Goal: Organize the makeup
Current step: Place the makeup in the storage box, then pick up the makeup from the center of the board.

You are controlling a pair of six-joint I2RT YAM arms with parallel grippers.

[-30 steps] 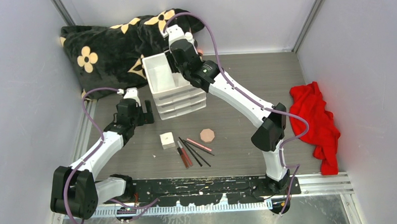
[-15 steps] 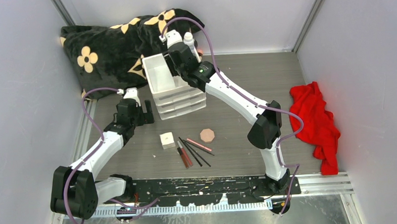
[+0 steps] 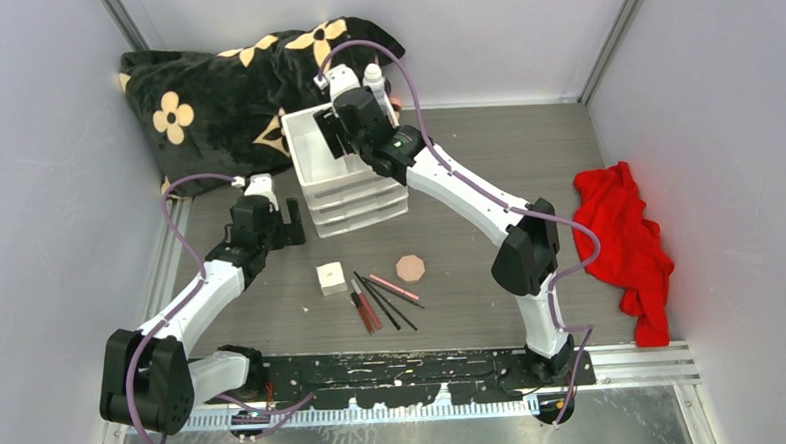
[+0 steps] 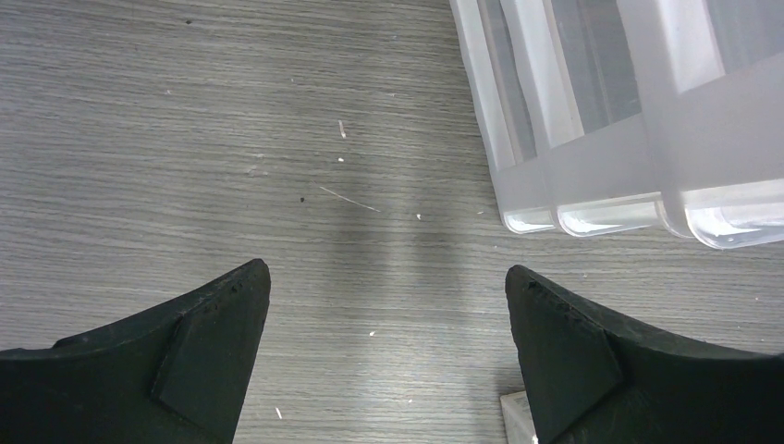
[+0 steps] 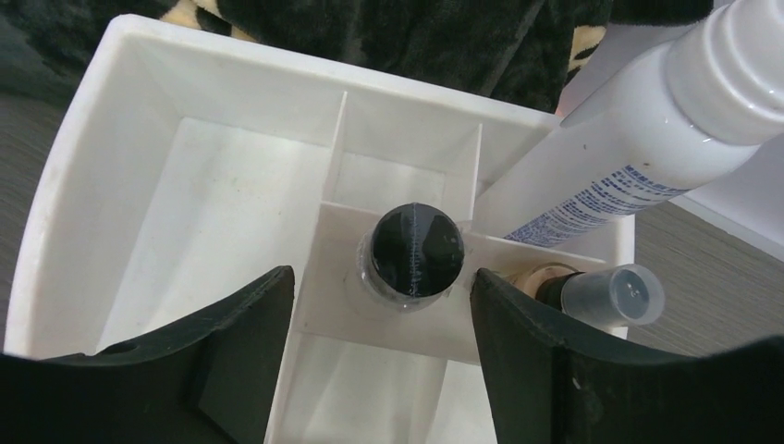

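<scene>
Your right end effector (image 5: 381,277) hangs over the divided white tray (image 5: 92,139) on top of the drawer unit (image 3: 353,199). Its jaws are parted and hold nothing. The dark-capped bottle (image 5: 416,250) stands upright in a middle compartment, directly below and between the fingers. The right finger looks very close to the cap. Just right of it, a tan item with a clear cap (image 5: 610,294) lies tilted. The white bottle (image 5: 601,157) leans in the back right compartment, crowding that side.

Your left end effector (image 4: 388,305) is spread wide and empty above bare bench (image 4: 185,139), beside the drawer unit's corner.

Well apart from both, in front of the unit, lie the white square box (image 3: 331,278), the pink octagonal compact (image 3: 410,269), the tubes (image 3: 365,311) and the black pencils (image 3: 388,304). A red cloth (image 3: 625,247) lies far right, and a black floral blanket (image 3: 233,89) lies behind the tray.
</scene>
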